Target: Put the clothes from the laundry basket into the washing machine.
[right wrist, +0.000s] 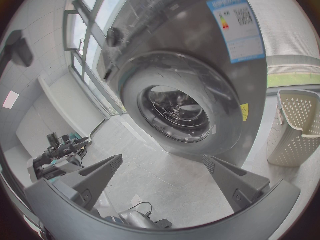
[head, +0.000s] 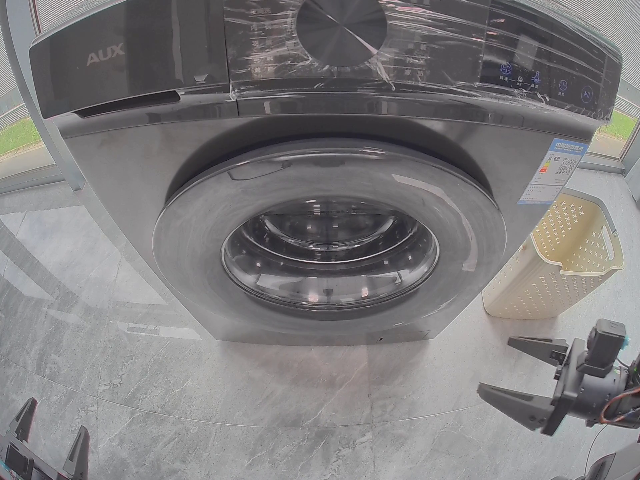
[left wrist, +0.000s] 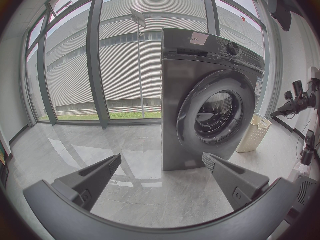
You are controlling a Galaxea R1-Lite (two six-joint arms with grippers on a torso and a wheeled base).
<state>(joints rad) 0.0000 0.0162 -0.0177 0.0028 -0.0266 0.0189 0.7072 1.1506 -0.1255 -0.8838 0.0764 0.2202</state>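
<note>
A dark grey front-loading washing machine [head: 320, 168] stands right in front, its round glass door [head: 330, 251] shut. The same machine [left wrist: 206, 97] shows from the left wrist and again [right wrist: 186, 94] from the right wrist. A cream perforated laundry basket [head: 567, 261] sits on the floor at the machine's right side, also seen as the basket [left wrist: 253, 134] and the basket [right wrist: 295, 130]; no clothes show inside it. My right gripper [head: 510, 368] hovers open and empty at the lower right, just below the basket. My left gripper [head: 50, 428] sits open and empty at the lower left corner.
Grey marble-patterned floor [head: 267, 395] spreads in front of the machine. Tall windows with dark frames [left wrist: 96, 57] stand behind and to the machine's left. A cable and a small device [right wrist: 140, 217] lie on the floor near the right arm.
</note>
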